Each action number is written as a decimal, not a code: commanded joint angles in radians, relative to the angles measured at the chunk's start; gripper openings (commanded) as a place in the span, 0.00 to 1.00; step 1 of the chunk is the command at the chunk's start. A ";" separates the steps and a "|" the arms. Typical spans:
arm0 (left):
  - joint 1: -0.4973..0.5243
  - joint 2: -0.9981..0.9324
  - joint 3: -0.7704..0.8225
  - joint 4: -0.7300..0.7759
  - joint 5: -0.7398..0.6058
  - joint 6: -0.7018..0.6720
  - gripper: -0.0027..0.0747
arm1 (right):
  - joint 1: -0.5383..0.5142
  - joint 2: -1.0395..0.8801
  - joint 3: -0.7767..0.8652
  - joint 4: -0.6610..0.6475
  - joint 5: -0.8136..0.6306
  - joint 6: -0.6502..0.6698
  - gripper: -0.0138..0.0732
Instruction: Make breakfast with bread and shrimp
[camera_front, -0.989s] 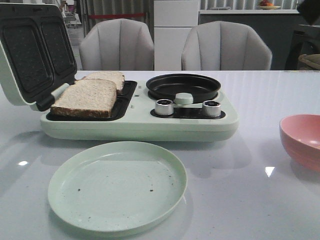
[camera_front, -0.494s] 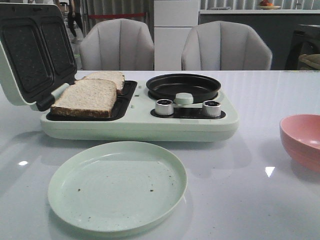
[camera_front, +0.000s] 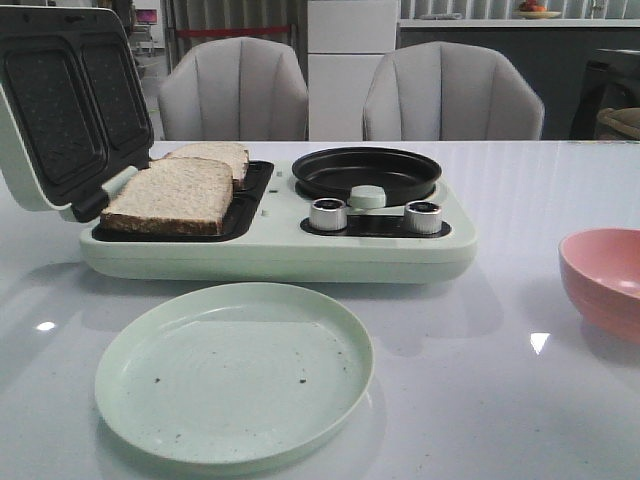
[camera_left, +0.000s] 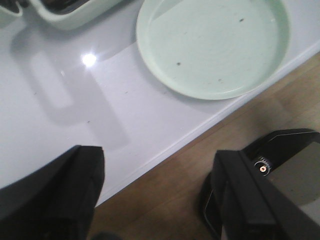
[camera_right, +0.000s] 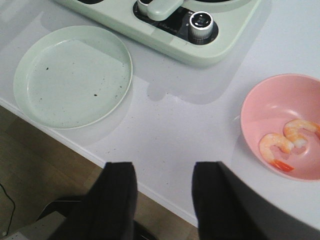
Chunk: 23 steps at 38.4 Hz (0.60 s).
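We see even, bright overhead light; small glare spots on the table (camera_front: 520, 400) near the plate (camera_front: 234, 372); soft shadows beside the plate; left wrist view slightly blurred.

A pale green plate (camera_front: 234, 375) sits before the open sandwich maker (camera_front: 400, 250), near a pink bowl (camera_front: 605, 282).

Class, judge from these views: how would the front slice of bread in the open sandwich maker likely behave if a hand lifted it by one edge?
The front bread slice looks thick and porous, so it is probably light and soft. Gripped by one edge, it may sag or dent rather than stay flat. Its rough crumb should not slip much, though a hard squeeze could tear it.
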 joint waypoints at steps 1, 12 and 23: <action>0.091 0.042 -0.048 0.060 -0.019 -0.008 0.69 | 0.000 -0.006 -0.029 0.003 -0.057 0.003 0.61; 0.454 0.115 -0.130 -0.008 -0.039 0.083 0.69 | 0.000 -0.006 -0.029 0.003 -0.057 0.003 0.61; 0.818 0.220 -0.240 -0.377 -0.102 0.431 0.69 | 0.000 -0.006 -0.029 0.003 -0.057 0.003 0.61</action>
